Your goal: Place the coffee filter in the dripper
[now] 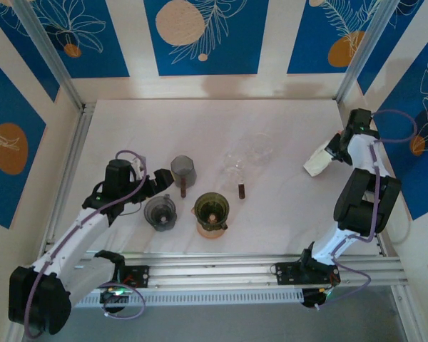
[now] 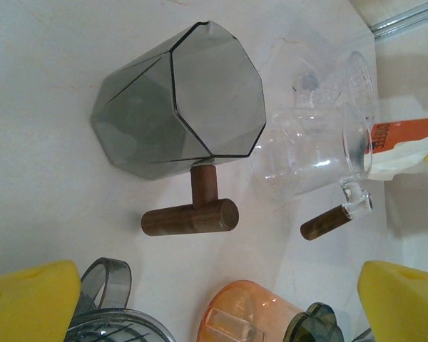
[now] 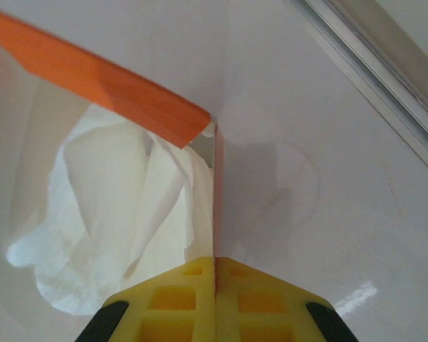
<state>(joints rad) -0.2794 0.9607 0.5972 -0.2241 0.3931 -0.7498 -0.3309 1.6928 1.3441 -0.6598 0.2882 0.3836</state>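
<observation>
Evidently, the wrong thing may come up at the table's right edge.
There the filter pack has its thin orange-edged wall clenched in the right gripper, with the white coffee filter bunched just beside it inside, so a lift could drag the whole pack. The left gripper hangs released by the grey dripper, left of mid-table.

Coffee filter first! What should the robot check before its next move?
1. Right gripper shut on the edge of the pack: ok.
2. Coffee filter pinched too, not just the pack: cannot tell.
3. Left gripper open: ok.
4. Left gripper apart from the grey dripper: ok.
5. Nothing inside the grey dripper: ok.
</observation>
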